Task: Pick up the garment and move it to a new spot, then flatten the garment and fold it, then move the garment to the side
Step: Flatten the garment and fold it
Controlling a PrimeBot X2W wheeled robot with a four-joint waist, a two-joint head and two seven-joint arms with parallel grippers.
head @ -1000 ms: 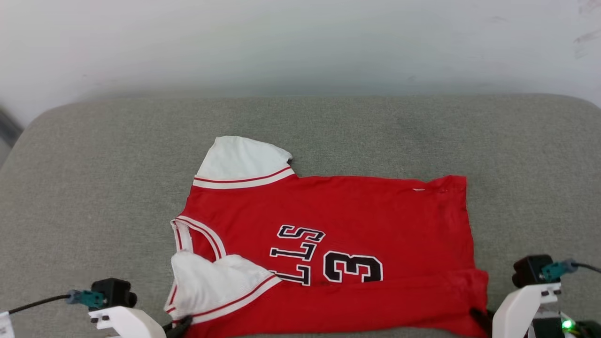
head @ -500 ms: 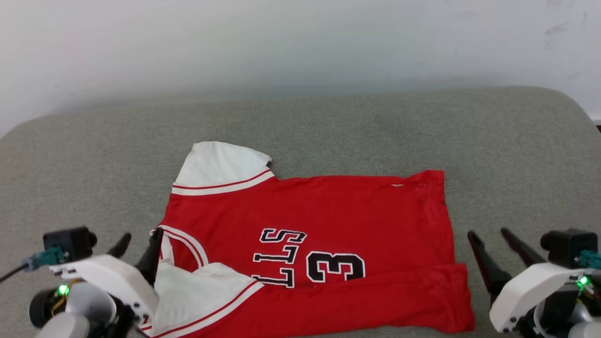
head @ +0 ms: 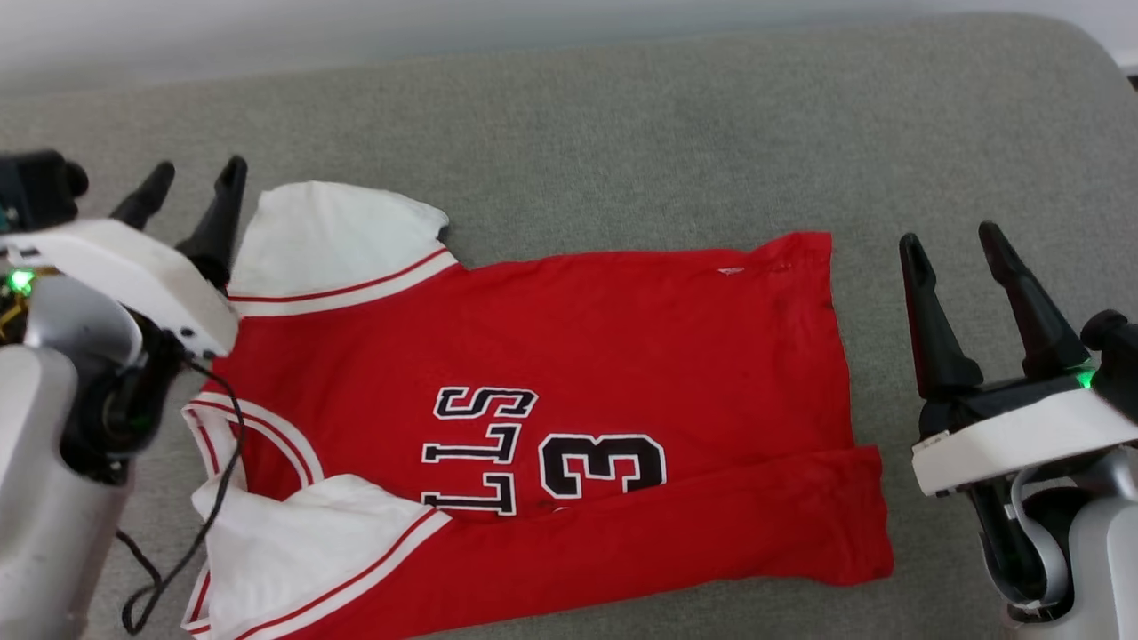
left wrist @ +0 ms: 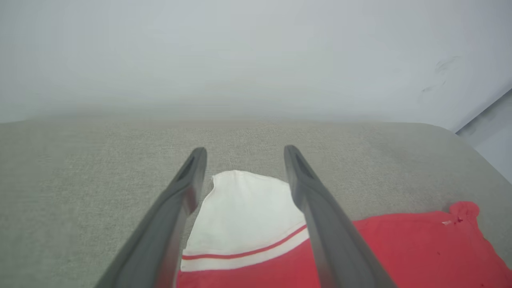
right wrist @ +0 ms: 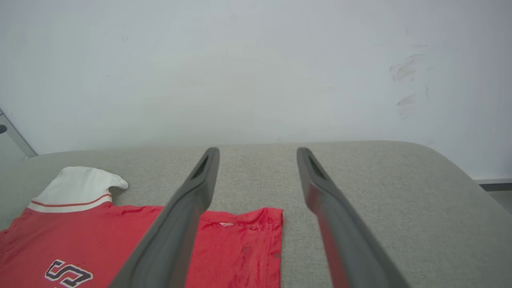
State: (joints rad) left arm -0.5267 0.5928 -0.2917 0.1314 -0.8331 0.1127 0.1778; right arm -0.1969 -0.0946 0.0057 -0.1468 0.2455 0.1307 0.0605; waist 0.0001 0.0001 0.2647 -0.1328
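Before me a grey-green cushioned surface (head: 640,116) with rounded corners runs back to a pale wall (right wrist: 240,60). One thing lies on it, the red garment (head: 640,338). It is spread flat, collar and white sleeves (head: 338,231) toward my left, its near edge folded over in a long band.

**A:** How does the shirt (right wrist: 100,236) lie?

**B:** It is red and spread flat on a grey cushion (right wrist: 380,192). Its white sleeve (right wrist: 76,186), edged with a red stripe, sticks out from the shirt's far side, toward the wall (right wrist: 240,72).

**A:** And the right gripper (right wrist: 257,151)?

**B:** Its fingers are spread wide. One crosses in front of the shirt's hem end. The other stands to the right of the shirt, over bare cushion. Neither touches the cloth.

**A:** Any print?

**B:** A black, white-edged "S" (right wrist: 68,274) on the shirt's near part. Grey scuffs (right wrist: 408,80) mark the wall, well to the right of the shirt.
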